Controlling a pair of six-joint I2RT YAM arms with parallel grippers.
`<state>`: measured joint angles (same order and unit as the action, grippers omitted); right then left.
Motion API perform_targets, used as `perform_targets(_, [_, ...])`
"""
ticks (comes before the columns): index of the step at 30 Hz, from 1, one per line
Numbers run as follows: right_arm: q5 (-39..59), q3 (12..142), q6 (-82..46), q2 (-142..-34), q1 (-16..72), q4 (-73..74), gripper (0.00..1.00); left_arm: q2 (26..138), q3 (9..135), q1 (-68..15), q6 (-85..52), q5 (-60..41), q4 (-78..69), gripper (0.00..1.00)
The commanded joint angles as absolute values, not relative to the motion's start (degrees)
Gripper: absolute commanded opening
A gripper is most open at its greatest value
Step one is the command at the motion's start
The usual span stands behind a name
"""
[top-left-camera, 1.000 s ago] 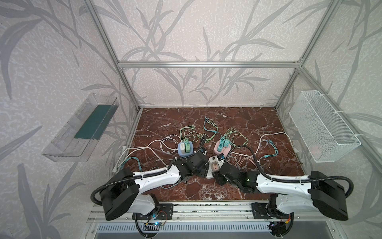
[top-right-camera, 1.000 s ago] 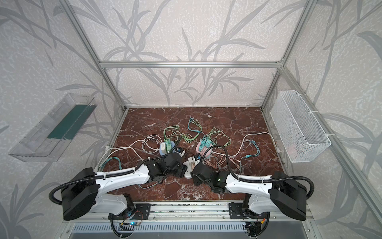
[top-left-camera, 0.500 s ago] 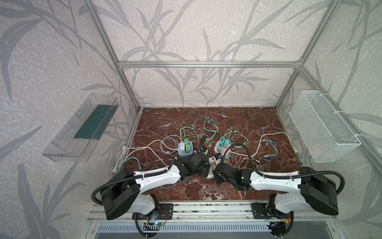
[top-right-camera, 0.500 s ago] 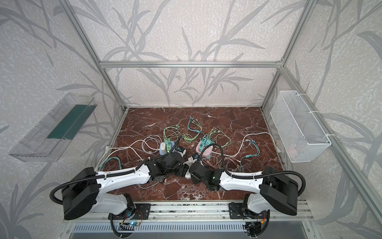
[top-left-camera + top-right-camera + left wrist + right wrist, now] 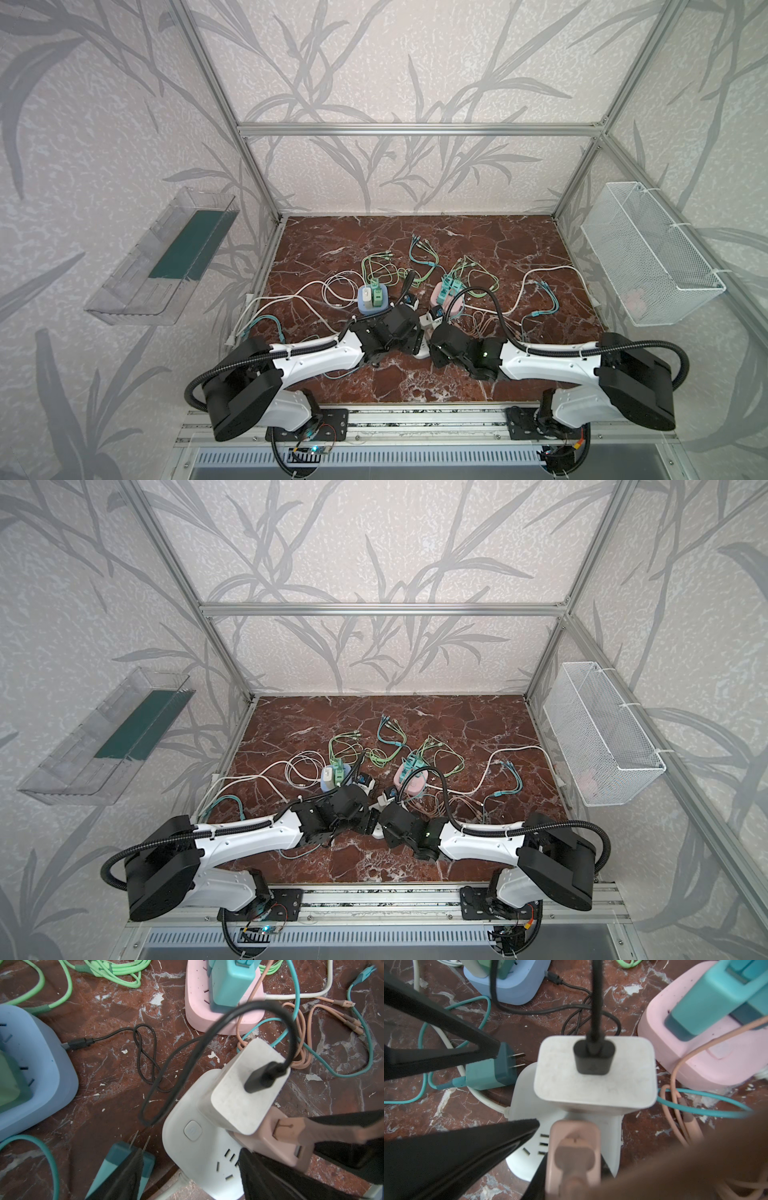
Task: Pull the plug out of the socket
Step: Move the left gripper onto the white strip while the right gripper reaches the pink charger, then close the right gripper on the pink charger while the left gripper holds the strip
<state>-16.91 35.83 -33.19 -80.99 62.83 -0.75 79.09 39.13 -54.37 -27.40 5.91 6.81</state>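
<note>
On the counter point(image 5: 478, 237), toward 6 o'clock in both top views, lies the white socket strip point(image 5: 180, 1159). The left gripper point(image 5: 190, 1155) is seen with its jaws standing wide over the strip. One finger is over a loose teal plug point(image 5: 120, 1153) at the strip's 9 o'clock. Whether the strip is actually pressed down cannot be told.

The pink plug point(image 5: 575, 1136) is seated in the strip at 6 o'clock of the white charger point(image 5: 593, 1072). It is clamped between the closed fingers of the right gripper point(image 5: 573, 1167).

The step in hand is judged to be the extraction itself. The strip should be pinned flat from the left while the plug is drawn straight up along its prongs, without rocking. A slanted pull could lift the strip or disturb the charger beside it. The pink cable should be left slack.

On the left wall, at 9 o'clock, a clear tray point(image 5: 124, 291) is mounted, and only a dark green liner point(image 5: 187, 249) is seen in it. On the right wall, at 3 o'clock, a wire basket point(image 5: 665, 232) hangs. Something pale pink point(image 5: 633, 298) lies in it, too small to be identified.
</note>
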Motion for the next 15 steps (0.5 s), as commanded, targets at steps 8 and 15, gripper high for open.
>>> perform_targets(8, [-18.22,36.96,-31.99,-80.33,62.1,-1.76,0.2,83.0,40.23,-54.49,-27.29,5.93,9.11,0.65])
perform_targets(15, [-18.62,36.31,-32.17,-79.59,62.01,-1.79,0.19,85.49,41.52,-54.48,-27.31,5.71,9.85,0.59])
